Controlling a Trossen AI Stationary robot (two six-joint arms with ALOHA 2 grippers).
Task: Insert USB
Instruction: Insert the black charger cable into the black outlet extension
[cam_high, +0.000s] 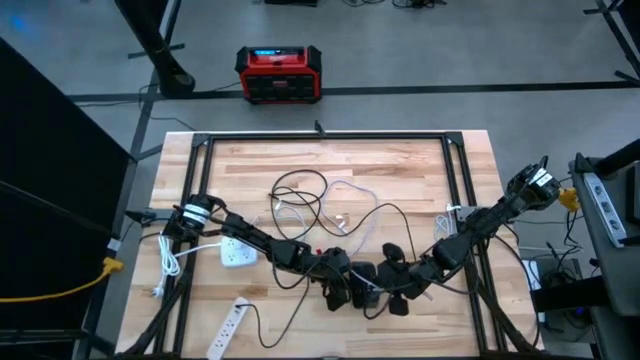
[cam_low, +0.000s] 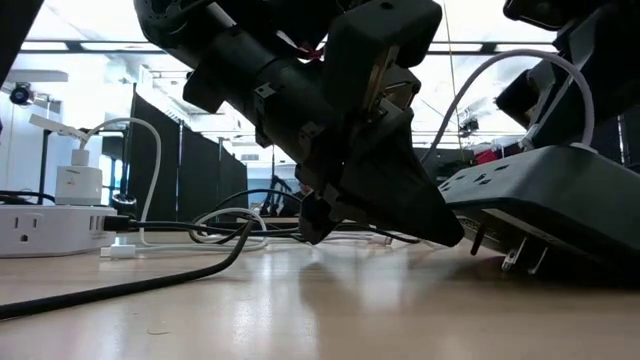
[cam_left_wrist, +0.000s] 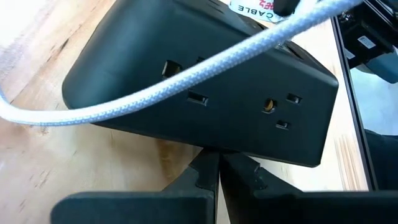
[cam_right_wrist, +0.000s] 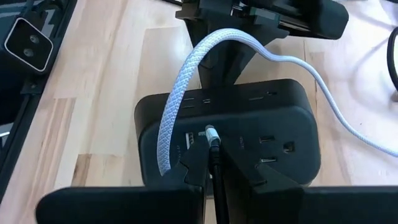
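Observation:
A black power block (cam_right_wrist: 249, 124) with outlets and USB ports sits tilted near the table's front centre. The low view shows the block (cam_low: 560, 190) with its prongs (cam_low: 520, 258) pointing down at the wood. My right gripper (cam_right_wrist: 211, 163) is shut on the USB plug (cam_right_wrist: 211, 134) of a white braided cable (cam_right_wrist: 177, 93), which arches over the block. My left gripper (cam_left_wrist: 217, 167) is shut and meets the block from the opposite side. In the high view my left gripper (cam_high: 348, 278) and right gripper (cam_high: 385, 282) meet there. My left gripper presses its shut fingertips (cam_left_wrist: 214, 158) against the block's lower edge (cam_left_wrist: 217, 148), slanting down from the table's left. My right gripper pinches the plug's body (cam_right_wrist: 212, 146) between its two fingers, slanting down along the plug. The metal tip (cam_right_wrist: 211, 130) touches the block's face beside a USB port; whether it is inside I cannot tell.
Loose black and white cables (cam_high: 320, 205) sprawl over the table's middle. A white power strip (cam_high: 237, 252) lies at the left and another (cam_high: 228, 330) at the front edge. A red box (cam_high: 278, 75) stands on the floor beyond the far edge.

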